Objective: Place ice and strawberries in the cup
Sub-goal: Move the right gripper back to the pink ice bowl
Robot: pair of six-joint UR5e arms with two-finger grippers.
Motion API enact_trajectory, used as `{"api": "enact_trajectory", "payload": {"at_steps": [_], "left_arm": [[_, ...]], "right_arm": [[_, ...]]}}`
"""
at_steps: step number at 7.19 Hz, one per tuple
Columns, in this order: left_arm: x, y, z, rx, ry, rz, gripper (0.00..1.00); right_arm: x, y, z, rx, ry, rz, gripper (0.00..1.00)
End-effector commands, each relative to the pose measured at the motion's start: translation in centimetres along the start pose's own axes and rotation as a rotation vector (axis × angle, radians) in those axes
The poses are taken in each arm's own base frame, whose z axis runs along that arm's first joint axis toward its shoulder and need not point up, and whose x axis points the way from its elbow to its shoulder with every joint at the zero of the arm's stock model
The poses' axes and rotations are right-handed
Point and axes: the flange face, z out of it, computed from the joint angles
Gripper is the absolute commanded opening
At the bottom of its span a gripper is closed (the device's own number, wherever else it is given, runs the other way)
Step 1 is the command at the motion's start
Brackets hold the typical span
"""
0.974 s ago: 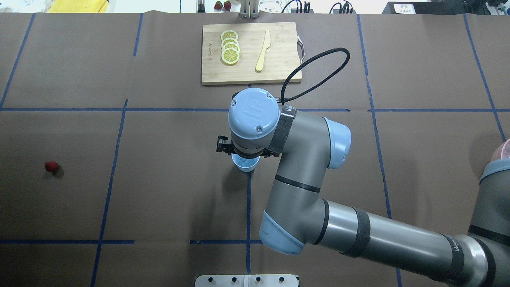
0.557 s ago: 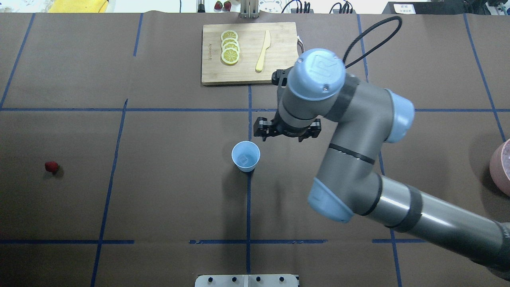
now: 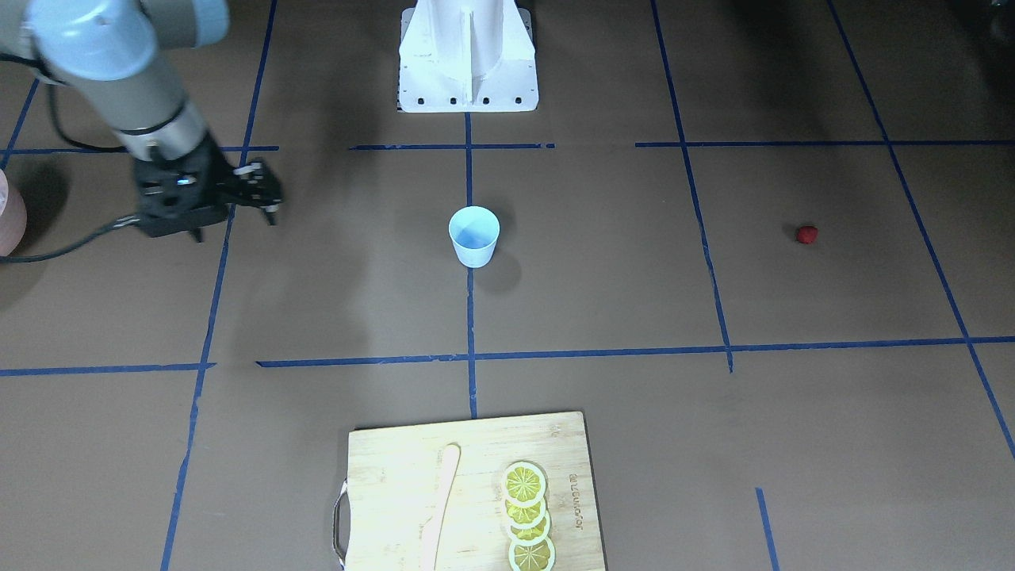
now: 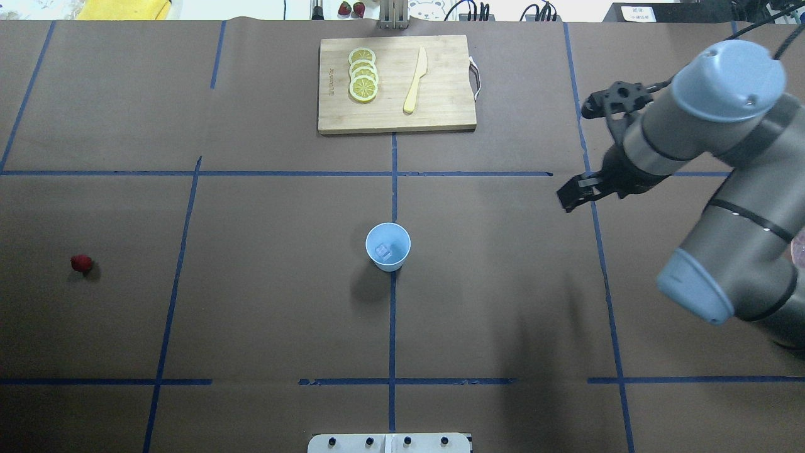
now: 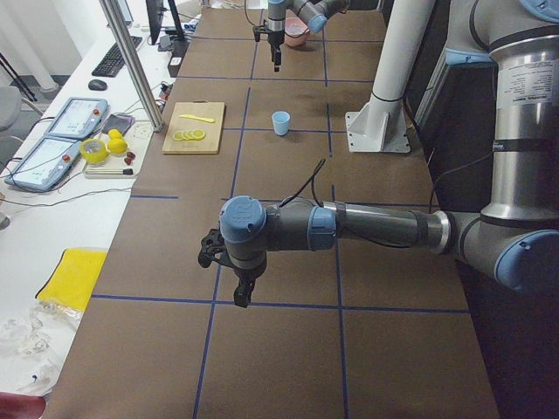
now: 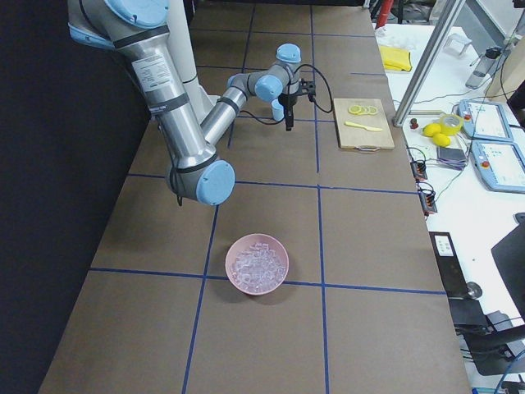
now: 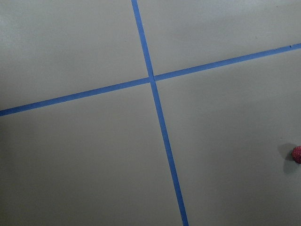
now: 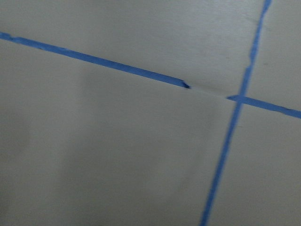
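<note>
Overhead exterior: ice cube [image 4: 383, 251] is sitting inside the cup [image 4: 388, 246] at frame center, so that half looks done. Right gripper [image 3: 234, 222] is hanging upper left in the front-facing view, fingers spread, empty, well apart from the cup. Strawberry [image 4: 81, 263] is lying far left, probably the left arm's job. Left gripper [image 5: 241, 295] is hovering above the table; can't tell if it's spread or pressed together.

table cover [image 4: 264, 302]: was brown, gridded with blue tape. cup [image 4: 388, 246]: was light blue. ice [image 4: 383, 252]: was pale, translucent. strawberry [image 4: 81, 263]: was red. board [image 4: 446, 107]: was light wood. lemon slices [image 4: 363, 74]: were yellow, pale-rimmed. knife [image 4: 415, 80]: was cream. bowl [image 6: 257, 291]: was pink. right arm [image 4: 710, 138]: was grey, light blue caps.
</note>
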Motion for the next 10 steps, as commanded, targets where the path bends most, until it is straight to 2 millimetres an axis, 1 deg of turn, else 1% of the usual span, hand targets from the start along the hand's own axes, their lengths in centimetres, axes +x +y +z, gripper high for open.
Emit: {"api": "enact_trajectory", "payload": {"at_steps": [1,2,3,5,6,7,8,9,10], "left_arm": [[0.2,0.0,-0.2,0.004,0.002,0.001,1.0],[0.3,0.0,-0.3,0.007,0.003,0.003,1.0],[0.3,0.0,-0.4,0.008,0.003,0.004,1.0],[0.3,0.0,-0.4,0.008,0.003,0.004,1.0],[0.5,-0.1,-0.5,0.01,0.002,0.006,1.0],[0.5,-0.1,-0.5,0.01,0.002,0.006,1.0],[0.4,0.0,-0.4,0.009,0.002,0.005,1.0],[0.4,0.0,-0.4,0.008,0.003,0.005,1.0],[0.3,0.2,-0.3,0.006,0.003,0.003,1.0]], "right_arm": [[13.4,3.4,-1.9,-0.048,0.008,-0.126,1.0],[18.3,5.4,-2.6,-0.06,0.013,-0.181,1.0],[21.5,7.4,-2.6,-0.078,0.021,-0.193,1.0],[26.4,11.9,-2.0,-0.094,0.031,-0.325,1.0],[27.9,14.7,-1.1,-0.088,0.029,-0.388,1.0],[29.3,16.6,0.0,-0.081,0.026,-0.447,1.0],[30.7,17.7,1.3,-0.09,0.022,-0.515,1.0],[32.0,18.2,2.4,-0.113,0.017,-0.585,1.0],[32.8,18.6,3.2,-0.131,0.014,-0.627,1.0]]}}
